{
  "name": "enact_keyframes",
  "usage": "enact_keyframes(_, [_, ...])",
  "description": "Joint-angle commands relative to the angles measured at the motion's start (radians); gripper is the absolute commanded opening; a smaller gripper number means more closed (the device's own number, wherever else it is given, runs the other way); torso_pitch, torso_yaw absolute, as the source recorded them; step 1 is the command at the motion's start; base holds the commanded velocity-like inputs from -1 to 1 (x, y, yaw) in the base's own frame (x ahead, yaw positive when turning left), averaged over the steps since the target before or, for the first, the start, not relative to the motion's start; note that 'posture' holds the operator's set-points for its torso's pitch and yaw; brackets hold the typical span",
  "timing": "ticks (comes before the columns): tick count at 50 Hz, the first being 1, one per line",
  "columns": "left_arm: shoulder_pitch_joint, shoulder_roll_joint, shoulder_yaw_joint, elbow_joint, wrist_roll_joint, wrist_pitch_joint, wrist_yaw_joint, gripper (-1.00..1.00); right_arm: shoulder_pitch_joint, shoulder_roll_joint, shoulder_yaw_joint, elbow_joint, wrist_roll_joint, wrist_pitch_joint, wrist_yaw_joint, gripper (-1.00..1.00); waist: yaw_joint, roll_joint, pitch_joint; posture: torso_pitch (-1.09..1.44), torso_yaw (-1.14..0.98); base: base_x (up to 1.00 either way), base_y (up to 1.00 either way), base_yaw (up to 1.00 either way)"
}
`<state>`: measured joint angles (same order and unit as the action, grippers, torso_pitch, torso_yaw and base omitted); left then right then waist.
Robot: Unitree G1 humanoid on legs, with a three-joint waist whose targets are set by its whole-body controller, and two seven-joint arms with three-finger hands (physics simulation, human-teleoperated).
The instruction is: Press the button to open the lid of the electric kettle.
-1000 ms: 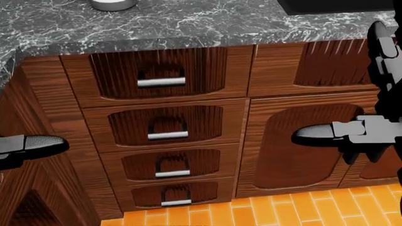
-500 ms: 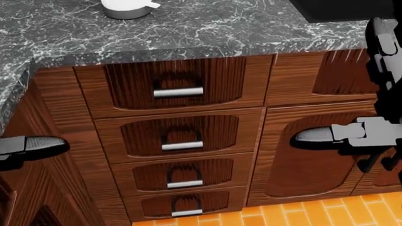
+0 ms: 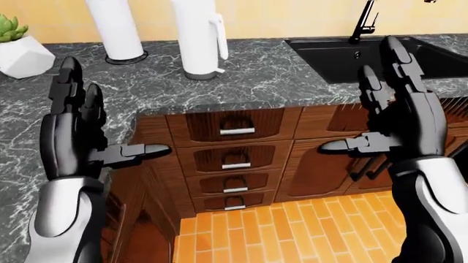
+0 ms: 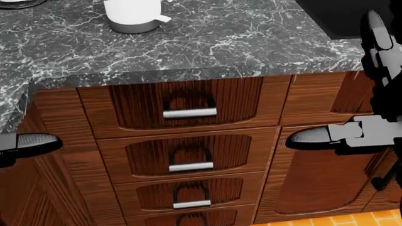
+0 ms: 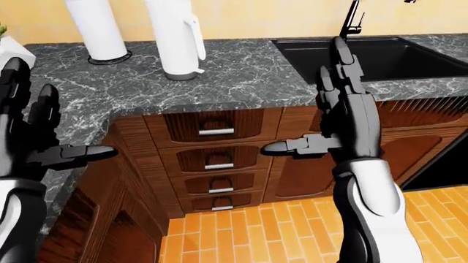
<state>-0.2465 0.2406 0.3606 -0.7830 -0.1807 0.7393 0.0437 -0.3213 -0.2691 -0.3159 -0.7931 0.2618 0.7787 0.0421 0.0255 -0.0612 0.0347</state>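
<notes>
Your left hand (image 3: 73, 137) and right hand (image 3: 399, 118) are raised, fingers spread, empty; the kettle (image 3: 199, 38) stands on the counter (image 3: 278, 76), lid apparently out of frame

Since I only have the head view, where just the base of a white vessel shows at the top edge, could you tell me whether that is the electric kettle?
Observer: It looks so. The left-eye view shows a tall white electric kettle with a handle on its right side. Its top is cut off by the picture's edge, so neither the lid nor the button shows.
Operator: Thank you. Does anything stand close beside it?
Observer: A white upright cylinder on a dark round base stands to its left, apart from it.
Operator: And are the hands ready?
Observer: The left hand and the right hand are both open, fingers pointing up, holding nothing, on either side of the kettle in that view.
</notes>
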Motion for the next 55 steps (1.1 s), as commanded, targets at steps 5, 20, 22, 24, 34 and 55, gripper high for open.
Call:
enact_keyframes(5, [-0.017, 0.004, -0.003, -0.026, -0.003, -0.025, -0.004, 1.00, -0.018, -0.010, -0.014, -0.022, 0.001, -0.010, -0.010, 1.00, -0.024, 0.009, -0.006, 0.00, 0.00, 0.28, 0.00, 0.00])
enact_keyframes(20, [-0.020, 0.004, 0.000, -0.026, -0.004, -0.022, -0.003, 1.00, -0.017, -0.013, -0.016, -0.029, 0.010, -0.008, -0.012, 1.00, -0.016, 0.111, -0.008, 0.00, 0.00, 0.28, 0.00, 0.00])
enact_keyframes(22, [-0.020, 0.005, 0.001, -0.027, -0.005, -0.020, -0.002, 1.00, -0.017, -0.013, -0.015, -0.032, 0.009, -0.005, -0.012, 1.00, -0.012, 0.092, -0.002, 0.00, 0.00, 0.29, 0.00, 0.00])
enact_keyframes(24, [-0.021, 0.006, 0.003, -0.028, -0.007, -0.020, -0.002, 1.00, -0.018, -0.013, -0.014, -0.037, 0.010, -0.001, -0.013, 1.00, -0.007, 0.068, 0.000, 0.00, 0.00, 0.28, 0.00, 0.00])
enact_keyframes(34, [-0.022, 0.008, 0.004, -0.029, -0.011, -0.017, 0.002, 1.00, -0.026, -0.015, -0.016, -0.047, 0.014, 0.013, -0.015, 1.00, -0.026, 0.031, -0.003, 0.00, 0.00, 0.28, 0.00, 0.00])
enact_keyframes(55, [-0.033, 0.022, 0.021, -0.038, -0.045, 0.004, 0.017, 1.00, -0.057, -0.033, -0.031, -0.081, 0.046, 0.069, -0.043, 1.00, -0.008, 0.044, -0.005, 0.00, 0.00, 0.20, 0.00, 0.00])
